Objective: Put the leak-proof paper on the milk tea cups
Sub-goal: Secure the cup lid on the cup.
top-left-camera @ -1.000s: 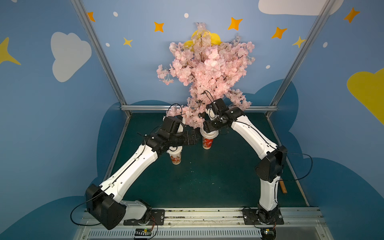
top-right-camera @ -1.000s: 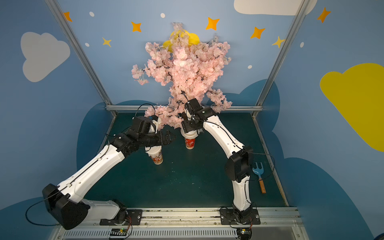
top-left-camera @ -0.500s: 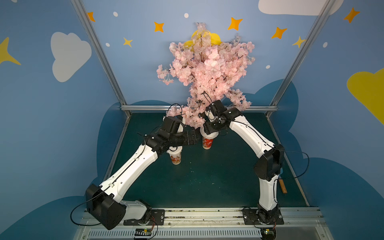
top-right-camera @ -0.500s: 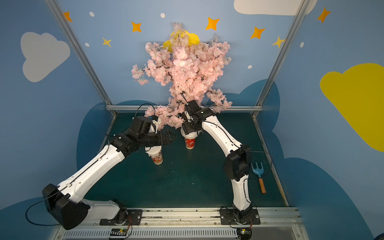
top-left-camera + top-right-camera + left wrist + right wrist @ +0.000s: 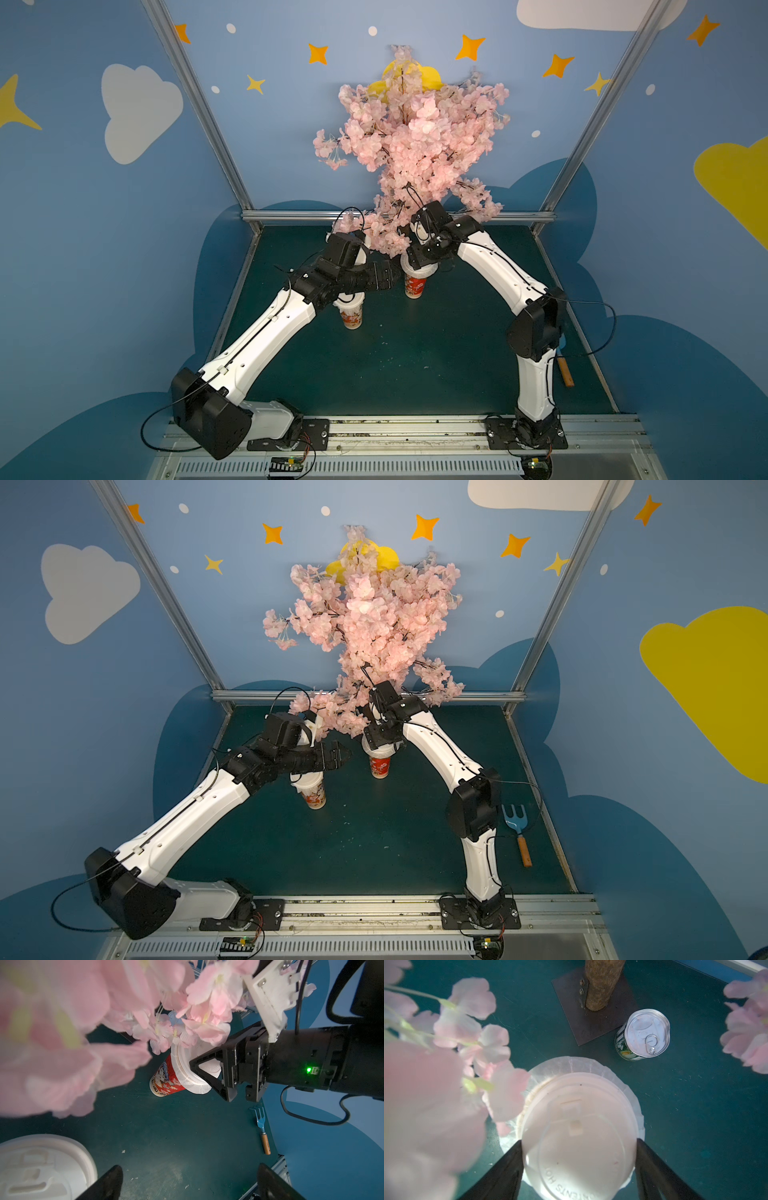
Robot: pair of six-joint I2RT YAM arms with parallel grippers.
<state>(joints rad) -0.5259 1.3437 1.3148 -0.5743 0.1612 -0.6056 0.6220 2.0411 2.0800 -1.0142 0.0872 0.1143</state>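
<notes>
leak-proof paper [image 5: 571,1065], crinkled grey-white round sheet: draped over red-patterned paper milk tea cup [image 5: 166,1079], under white plastic lid [image 5: 577,1126] | lid embossing: "ENTS HO" legible | right gripper [image 5: 578,1142]: clasping lid's sides | left gripper [image 5: 190,1167]: wide open | right wrist, not top views: green pull-tab can [image 5: 643,1034] on tabletop [image 5: 695,1105]

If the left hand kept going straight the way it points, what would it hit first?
The open left hand points sideways at the far cup. It would likely meet that cup's lid or the right hand around it first; depth is unclear.
</notes>
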